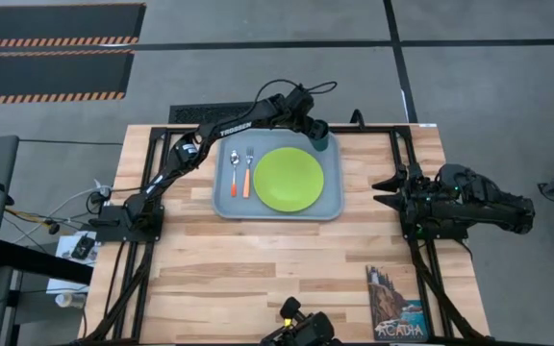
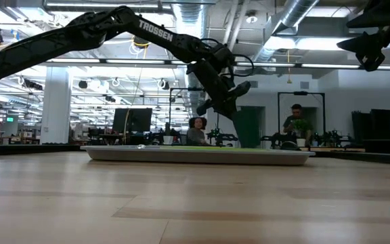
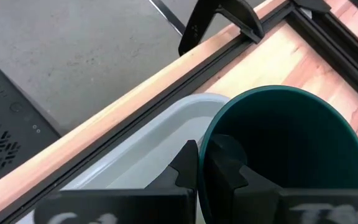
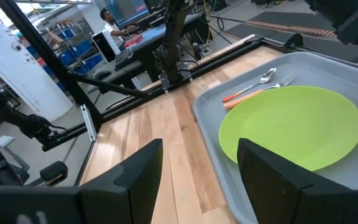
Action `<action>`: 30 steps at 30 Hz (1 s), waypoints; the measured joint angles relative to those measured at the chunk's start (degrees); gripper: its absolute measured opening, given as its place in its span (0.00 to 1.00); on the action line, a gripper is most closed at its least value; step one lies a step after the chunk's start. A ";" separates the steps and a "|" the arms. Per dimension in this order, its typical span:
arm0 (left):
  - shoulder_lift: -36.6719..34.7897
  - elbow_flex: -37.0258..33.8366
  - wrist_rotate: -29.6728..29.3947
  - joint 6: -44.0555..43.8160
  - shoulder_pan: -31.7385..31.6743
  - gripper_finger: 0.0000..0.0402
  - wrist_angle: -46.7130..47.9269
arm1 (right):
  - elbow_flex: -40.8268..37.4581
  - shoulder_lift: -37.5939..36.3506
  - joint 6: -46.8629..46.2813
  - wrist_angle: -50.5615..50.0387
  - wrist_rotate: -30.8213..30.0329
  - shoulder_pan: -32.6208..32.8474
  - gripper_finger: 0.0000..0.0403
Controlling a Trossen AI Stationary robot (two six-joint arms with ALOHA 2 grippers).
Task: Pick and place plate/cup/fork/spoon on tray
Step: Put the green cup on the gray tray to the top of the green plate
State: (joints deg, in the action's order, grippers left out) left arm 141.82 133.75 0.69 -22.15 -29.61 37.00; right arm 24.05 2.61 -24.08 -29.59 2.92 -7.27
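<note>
Left gripper [image 3: 205, 174] is pinched on the cup's [image 3: 291, 149] rim – one finger inside, one outside – holding it over the tray's [image 1: 333, 197] far right corner; whether the base touches the tray yet I can't tell, the low view only shows it side-on against the room. Plate [image 1: 289, 180] is already on the tray, fork [image 1: 249, 173] and spoon [image 1: 234, 173] lying side by side just left of it. Cup looks like light, stiff plastic with a smooth wall, so probably a bit slippery; a rim pinch seems the obvious hold, since it's too wide to grab around. Right gripper [image 4: 197, 165] waits well off the tray's right edge, fingers spread apart, empty.
</note>
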 joint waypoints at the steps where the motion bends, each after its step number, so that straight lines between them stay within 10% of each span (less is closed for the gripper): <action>1: 0.00 0.00 0.00 0.02 0.07 0.00 0.47 | 0.00 0.00 0.00 -0.02 0.00 0.00 0.58; 30: 0.87 -0.02 -2.91 2.06 0.98 0.05 1.18 | 0.00 0.00 0.07 -0.04 0.02 0.00 0.58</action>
State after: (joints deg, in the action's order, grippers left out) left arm 142.69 133.73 -2.22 -20.09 -28.63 38.18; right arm 24.05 2.61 -24.01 -29.63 2.94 -7.27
